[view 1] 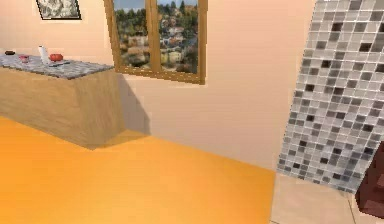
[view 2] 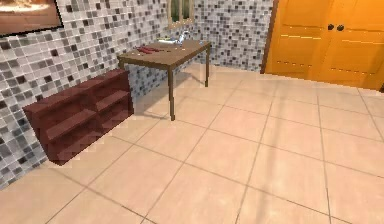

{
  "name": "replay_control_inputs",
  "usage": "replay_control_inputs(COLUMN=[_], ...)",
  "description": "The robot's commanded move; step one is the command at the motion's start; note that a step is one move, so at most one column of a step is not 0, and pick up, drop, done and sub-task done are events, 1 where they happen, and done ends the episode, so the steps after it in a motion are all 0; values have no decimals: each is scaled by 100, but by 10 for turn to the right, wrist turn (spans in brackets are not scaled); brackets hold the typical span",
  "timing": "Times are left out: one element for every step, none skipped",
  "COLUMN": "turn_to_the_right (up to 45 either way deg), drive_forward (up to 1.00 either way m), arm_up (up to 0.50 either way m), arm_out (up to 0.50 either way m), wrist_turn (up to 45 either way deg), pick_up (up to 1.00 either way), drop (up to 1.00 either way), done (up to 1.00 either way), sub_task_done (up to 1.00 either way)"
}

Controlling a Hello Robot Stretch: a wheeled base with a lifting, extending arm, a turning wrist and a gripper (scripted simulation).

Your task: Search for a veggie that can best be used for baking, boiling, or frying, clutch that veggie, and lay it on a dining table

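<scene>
Speckled-topped table [view 1: 70, 100] carries small red blobs [view 1: 56, 57], no veggie seemingly found yet, so every step remains; pincer's state cannot be told.

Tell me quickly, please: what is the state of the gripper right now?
Gripper: its state cannot be told from these pictures.

Wooden counter [view 1: 62, 98] with speckled top: a small red thing [view 1: 56, 57], a white upright thing [view 1: 43, 52] and a dark thing [view 1: 9, 53] are set on it. Brown table [view 2: 188, 52] is stood on tan floor tiles [view 2: 250, 150]; flat reddish items [view 2: 150, 48] and a pale shiny thing [view 2: 178, 38] are laid on it.
</scene>
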Motion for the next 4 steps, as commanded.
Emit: replay_control_inputs(turn_to_the_right=[90,0,-450,-150], drive_forward=[0,5,0,0], arm_up=[0,0,0,0], arm_out=[0,0,0,0], wrist_turn=[0,0,0,0], pick_up=[0,0,0,0], drop=[0,0,0,0], done=[0,0,0,0], sub_task_done=[0,0,0,0])
